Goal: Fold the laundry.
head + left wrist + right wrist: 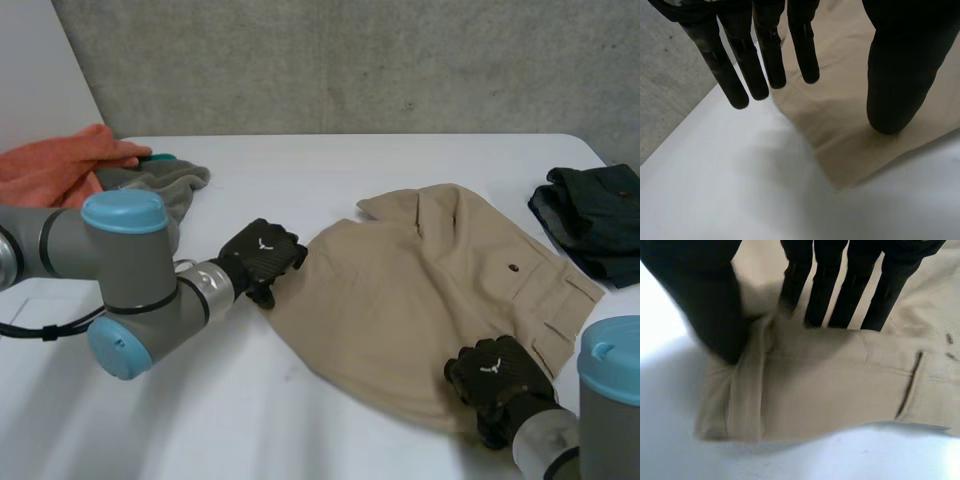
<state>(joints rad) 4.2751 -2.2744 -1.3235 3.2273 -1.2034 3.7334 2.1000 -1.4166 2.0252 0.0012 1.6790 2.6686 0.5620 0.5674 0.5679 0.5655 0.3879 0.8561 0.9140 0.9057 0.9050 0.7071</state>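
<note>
Left hand (262, 257) is set at the left corner of the beige garment (420, 300) and is open wide. Its fingers (747, 75) are held straight and spread above the cloth edge, and the thumb (892, 85) is planted on the fabric well apart from them. Nothing is gripped. Right hand (497, 378) is placed on the near edge of the same garment. Its straight fingers are pressed into the cloth and its thumb is laid on it, with a low ridge of fabric raised between. A fold is being gathered between them, so this hand is read as closing on the cloth.

Garment is spread flat on the white table (300, 420), between the two arms. An orange cloth (55, 170) and a grey cloth (170, 182) are heaped at the far left. A dark garment (595, 215) is laid at the far right, well apart.

Step judged: grasps are being set up for a first fold, with little of the task done. Next, both hands would need to be closed on their edges, lifted together and carried across so one half is laid on the other. An uneven lift could drag the cloth askew.

Views compared: the hand spacing and the whole outline are given by the head view, where the backs of the hands are presented. Finger posture is settled by the wrist views. A pocket slit (910, 385) beside the fingertips is shown in the right wrist view.
</note>
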